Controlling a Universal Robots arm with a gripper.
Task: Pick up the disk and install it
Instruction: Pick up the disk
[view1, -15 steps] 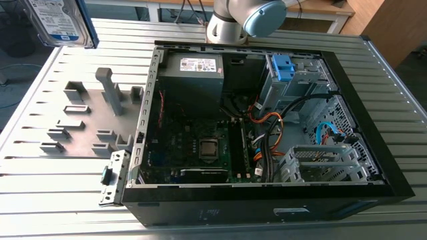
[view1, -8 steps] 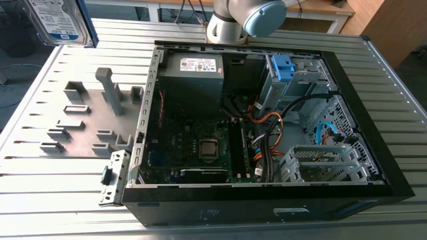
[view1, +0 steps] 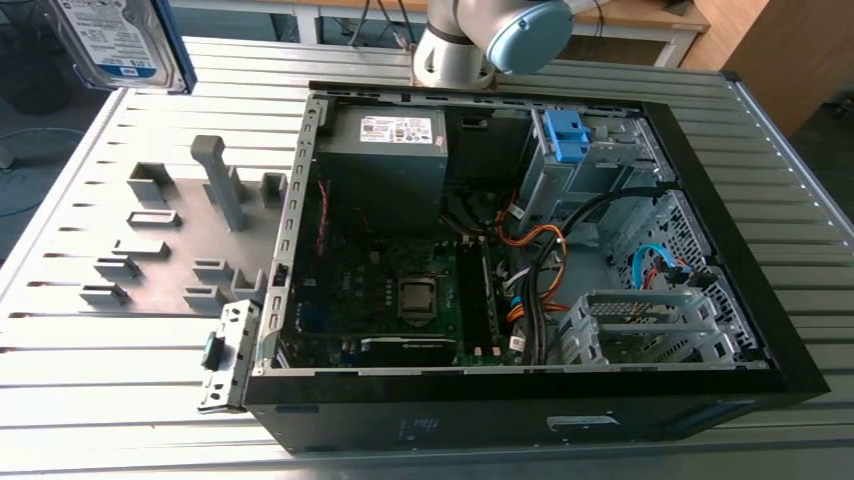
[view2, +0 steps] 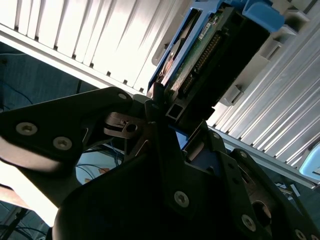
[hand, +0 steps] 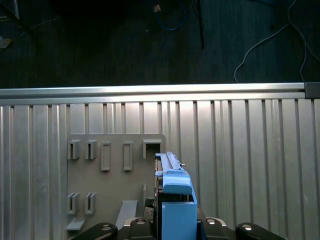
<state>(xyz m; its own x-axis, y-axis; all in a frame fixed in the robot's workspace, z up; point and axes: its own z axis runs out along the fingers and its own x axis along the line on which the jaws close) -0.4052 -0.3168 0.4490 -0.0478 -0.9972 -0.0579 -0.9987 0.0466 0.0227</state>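
Observation:
The disk (view1: 118, 42) hangs in the air at the top of the exterior view's left, above the table's far corner. It shows its white-and-blue label and a blue side rail. In the second wrist view the disk (view2: 212, 47) stands edge-on with its green circuit board and blue rails showing, and my gripper (view2: 167, 107) is shut on its lower end. In the first wrist view the blue-railed disk (hand: 175, 197) rises from between the gripper (hand: 175, 225) links, over the grey slotted plate (hand: 107, 180).
An open black computer case (view1: 787, 330) lies on the ribbed metal table (view1: 134, 380), with a grey power supply (view1: 387, 150), a blue bracket (view1: 566, 135) in the upper bay, a metal drive cage (view1: 641, 330) and cables. A grey fixture plate (view1: 174, 240) lies beside it.

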